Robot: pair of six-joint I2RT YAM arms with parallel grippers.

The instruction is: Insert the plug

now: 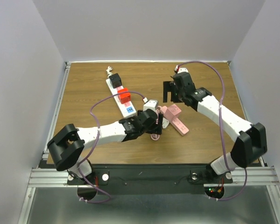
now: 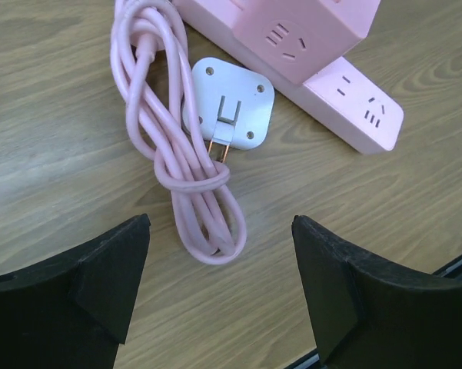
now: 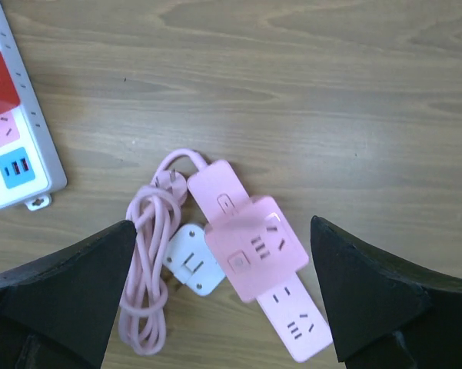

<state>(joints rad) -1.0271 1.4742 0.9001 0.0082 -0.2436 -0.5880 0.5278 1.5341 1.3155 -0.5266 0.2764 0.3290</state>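
Note:
A white plug (image 2: 229,104) lies prongs up on the wood table, touching the pink power strip (image 2: 357,104) and its coiled pink cord (image 2: 177,146). A pink cube adapter (image 2: 292,31) sits on that strip. My left gripper (image 2: 219,246) is open and empty, hovering just near of the cord loop and plug. My right gripper (image 3: 223,231) is open and empty, high above the pink strip (image 3: 296,323), with the white plug (image 3: 192,261) and cube (image 3: 255,247) between its fingers in view. In the top view the plug shows just right of the left gripper (image 1: 154,127); the right gripper (image 1: 170,93) is beyond it.
A white power strip (image 1: 119,95) lies at the back left with a black plug (image 1: 114,80) and a red plug (image 1: 124,96) in it; its end shows in the right wrist view (image 3: 19,154). The table's near edge is close behind the left gripper.

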